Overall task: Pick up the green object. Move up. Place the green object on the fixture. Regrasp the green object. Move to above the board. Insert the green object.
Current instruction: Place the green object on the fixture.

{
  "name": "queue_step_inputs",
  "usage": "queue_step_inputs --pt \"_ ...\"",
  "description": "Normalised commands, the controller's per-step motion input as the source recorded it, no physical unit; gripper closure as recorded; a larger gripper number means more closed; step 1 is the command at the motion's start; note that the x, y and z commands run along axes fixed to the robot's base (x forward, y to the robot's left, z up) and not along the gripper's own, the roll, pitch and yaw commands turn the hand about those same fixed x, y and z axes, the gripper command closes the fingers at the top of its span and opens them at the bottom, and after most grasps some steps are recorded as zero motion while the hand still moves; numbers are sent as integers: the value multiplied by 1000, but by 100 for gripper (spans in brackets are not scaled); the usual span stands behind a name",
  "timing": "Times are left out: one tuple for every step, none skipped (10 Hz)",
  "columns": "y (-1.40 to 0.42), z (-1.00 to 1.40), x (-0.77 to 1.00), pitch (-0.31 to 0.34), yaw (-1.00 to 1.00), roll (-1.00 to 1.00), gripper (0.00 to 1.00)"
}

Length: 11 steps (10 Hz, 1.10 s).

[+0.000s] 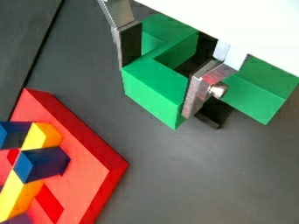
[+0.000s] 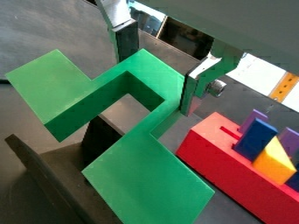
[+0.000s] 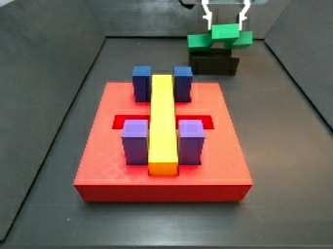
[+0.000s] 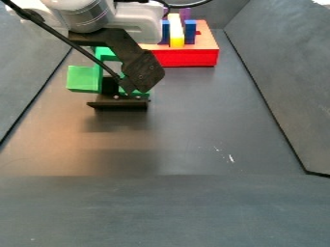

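Observation:
The green object [image 3: 224, 39] is a bright green zigzag block resting on top of the small dark fixture [image 3: 215, 64] at the far end of the floor. My gripper [image 3: 227, 24] hangs tilted over it. In both wrist views the silver fingers [image 1: 200, 94] stand on either side of the block's crossbar [image 2: 146, 74], pads against its green faces, so my gripper [image 2: 160, 77] is shut on it. The two green legs [image 2: 140, 171] stick out past the fixture [image 2: 47, 179]. The red board [image 3: 163, 160] lies nearer, apart from the fixture.
On the board stand blue posts [image 3: 142, 78], purple posts [image 3: 135, 141] and a long yellow bar [image 3: 162, 112] down its middle. Dark side walls [image 3: 293, 88] enclose the black floor. The board's corner [image 1: 82, 166] lies apart from the fixture.

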Motion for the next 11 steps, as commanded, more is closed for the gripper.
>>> queue_step_inputs --pt "-129 -163 46 -29 0 23 100" --pt "-40 -191 37 0 0 0 100" --pt "0 -229 49 0 0 0 100" --pt "0 -240 14 0 3 0 100" --pt "26 -240 0 0 14 0 100" --pt "0 -223 0 0 3 0 100" --pt "0 -189 0 0 0 0 100" --pt "0 -123 0 0 0 0 100" --pt "0 -114 0 0 0 0 100" --pt "0 -69 0 0 0 0 100" --pt "0 -57 -6 0 0 0 100"
